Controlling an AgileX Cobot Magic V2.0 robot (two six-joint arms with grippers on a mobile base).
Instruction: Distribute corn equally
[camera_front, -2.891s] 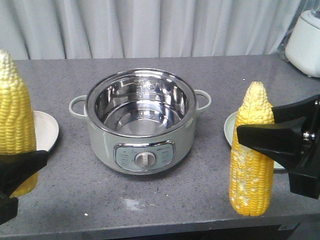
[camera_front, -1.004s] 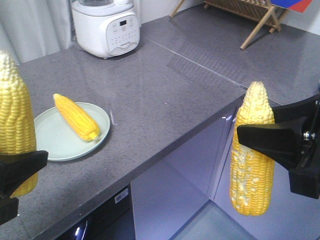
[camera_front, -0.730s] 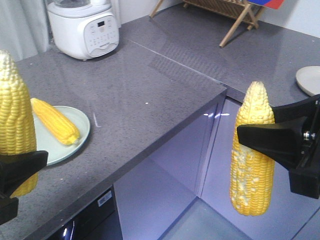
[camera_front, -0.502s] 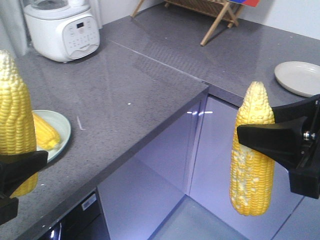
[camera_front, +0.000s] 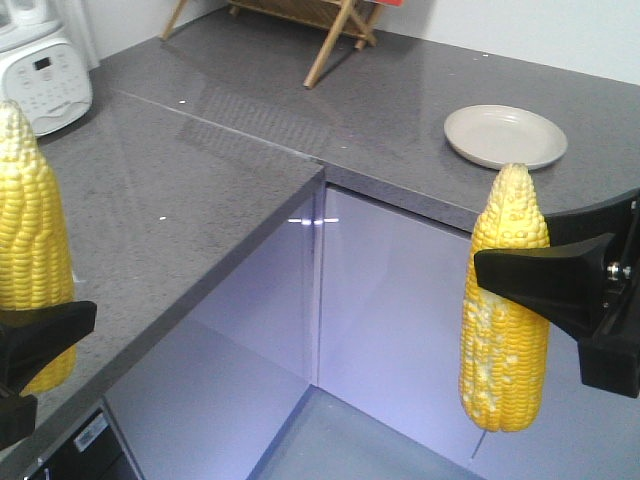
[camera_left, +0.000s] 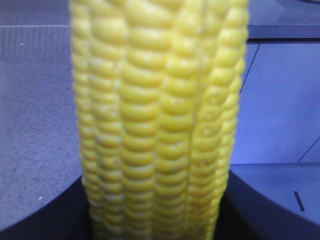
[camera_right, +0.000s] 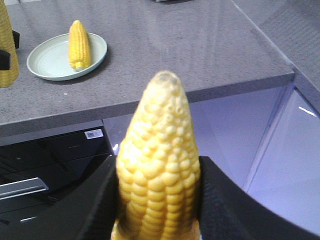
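The view had swung right since the earlier frame, bringing an empty plate (camera_front: 505, 137) into upper right. Left gripper (camera_front: 35, 365) clenched the left corn cob (camera_front: 35, 230), right gripper (camera_front: 505, 278) the right corn cob (camera_front: 505, 370), apparently off the worktop (camera_front: 200, 190) edge; a slip there would likely floor it. Room around the plate looked open.

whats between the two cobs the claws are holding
Front view: only the grey countertop corner and cabinet fronts below it show between the left cob and right cob.
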